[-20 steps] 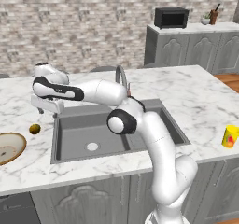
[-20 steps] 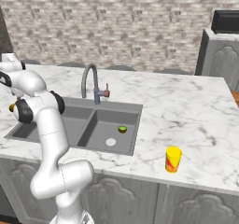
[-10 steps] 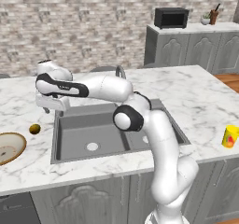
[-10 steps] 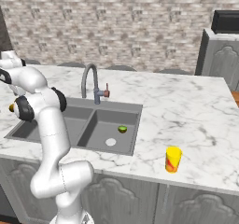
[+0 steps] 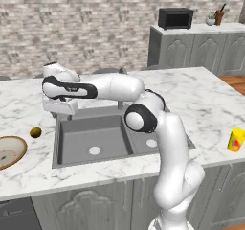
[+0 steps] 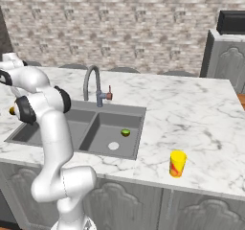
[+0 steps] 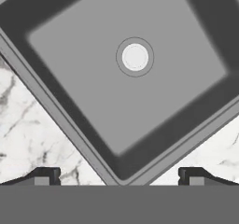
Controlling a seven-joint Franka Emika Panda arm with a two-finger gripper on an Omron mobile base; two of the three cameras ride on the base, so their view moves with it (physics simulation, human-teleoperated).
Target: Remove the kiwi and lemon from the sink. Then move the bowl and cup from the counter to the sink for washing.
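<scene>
Gripper [image 7: 119, 181] gapes wide and empty over the sink [image 7: 116, 139]; swing toward three o'clock, descend squarely over the kiwi [image 6: 125, 132].

The left base view looks forward and down from behind the arm, with the end effector [image 5: 60, 104] at mid-left over the sink's [image 5: 95, 133] far left corner. The right base view faces the same sink [image 6: 91, 128] and marble tabletop [image 6: 191, 114] from the other side, standing equally far back. The hand view looks straight down, close over one basin [image 7: 135, 78] and its drain [image 7: 135, 57].
</scene>
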